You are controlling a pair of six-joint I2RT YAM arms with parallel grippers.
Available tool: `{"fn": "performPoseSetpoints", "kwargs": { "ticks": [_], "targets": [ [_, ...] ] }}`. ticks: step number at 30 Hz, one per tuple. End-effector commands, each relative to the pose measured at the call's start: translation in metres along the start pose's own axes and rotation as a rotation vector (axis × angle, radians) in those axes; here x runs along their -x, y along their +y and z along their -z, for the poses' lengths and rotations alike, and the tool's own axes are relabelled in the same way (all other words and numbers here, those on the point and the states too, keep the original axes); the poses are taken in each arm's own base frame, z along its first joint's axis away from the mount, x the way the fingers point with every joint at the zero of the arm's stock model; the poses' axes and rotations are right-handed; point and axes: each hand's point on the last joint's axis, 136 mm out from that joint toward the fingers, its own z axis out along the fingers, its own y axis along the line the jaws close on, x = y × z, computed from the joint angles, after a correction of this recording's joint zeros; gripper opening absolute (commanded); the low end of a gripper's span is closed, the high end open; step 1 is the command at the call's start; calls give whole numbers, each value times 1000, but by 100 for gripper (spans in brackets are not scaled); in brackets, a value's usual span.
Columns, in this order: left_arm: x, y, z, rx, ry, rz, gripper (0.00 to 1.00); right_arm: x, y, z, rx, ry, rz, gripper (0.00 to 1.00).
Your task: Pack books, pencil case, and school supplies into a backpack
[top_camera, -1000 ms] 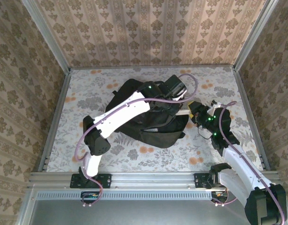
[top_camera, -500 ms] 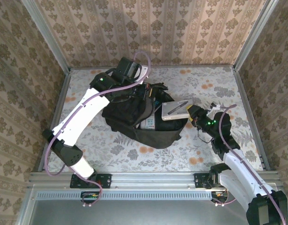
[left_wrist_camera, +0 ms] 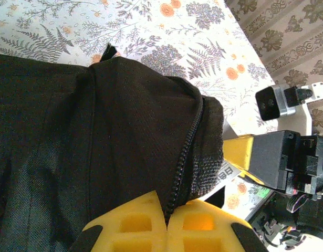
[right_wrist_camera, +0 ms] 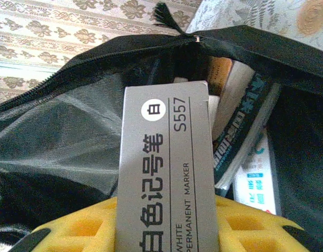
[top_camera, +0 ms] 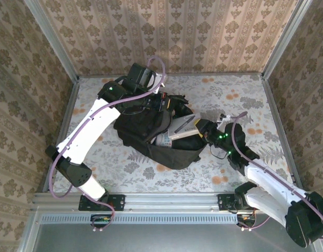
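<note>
The black backpack (top_camera: 143,131) lies mid-table with its mouth facing right. My left gripper (top_camera: 162,103) is shut on the zip edge (left_wrist_camera: 190,147) and holds the opening up; its yellow fingers (left_wrist_camera: 135,220) pinch the fabric. My right gripper (top_camera: 202,127) is shut on a grey white-marker box (top_camera: 181,127), one of the school supplies, whose far end sits inside the mouth. In the right wrist view the marker box (right_wrist_camera: 166,157) stands over books inside the bag: a teal-lettered spine (right_wrist_camera: 244,131), a white cover (right_wrist_camera: 256,181) and a brown edge (right_wrist_camera: 220,71).
Patterned walls close in the floral table (top_camera: 240,100) on three sides, with a metal rail along the near edge (top_camera: 166,199). The right arm's gripper body (left_wrist_camera: 287,160) is close beside the bag in the left wrist view.
The left arm swung from across the bag to its back left and lifted the zip edge. The right gripper carried the marker box leftward into the open mouth.
</note>
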Motion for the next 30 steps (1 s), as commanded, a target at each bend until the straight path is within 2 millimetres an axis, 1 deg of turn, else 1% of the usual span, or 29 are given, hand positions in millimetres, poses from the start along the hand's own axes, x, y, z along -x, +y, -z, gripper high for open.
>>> {"fn": "performPoseSetpoints", "kwargs": {
  "ticks": [1,4,7,12,15,17,18,20,23,25,28,30],
  "targets": [
    [38,-27,32,-100,-164,-39,0,21,37,-4,115,-111,-16,37],
    [39,-28,36,-107,-168,-42,0,28,34,-6,115,-186,-41,35],
    [40,-30,37,-114,-174,-45,0,32,35,-12,119,-232,-50,35],
    [40,-32,32,-136,-170,-41,0,33,44,-37,162,-243,-105,34],
    [41,-33,31,-144,-175,-37,0,29,41,-54,120,-246,-95,34],
    [42,-34,30,-152,-176,-37,0,23,37,-67,84,-253,-92,34],
    [42,-34,28,-155,-173,-36,0,18,38,-76,77,-244,-87,35],
    [43,-34,24,-158,-169,-33,0,5,34,-97,56,-217,-81,38],
    [43,-31,18,-153,-161,-30,0,-15,34,-124,68,-175,-85,40],
    [44,-26,13,-145,-162,-24,0,-28,30,-140,60,-149,-83,45],
    [45,-17,9,-131,-163,-5,0,-42,17,-158,16,-118,-80,53],
    [45,-13,7,-131,-164,6,0,-51,15,-169,16,-76,-69,59]
  ]
}}
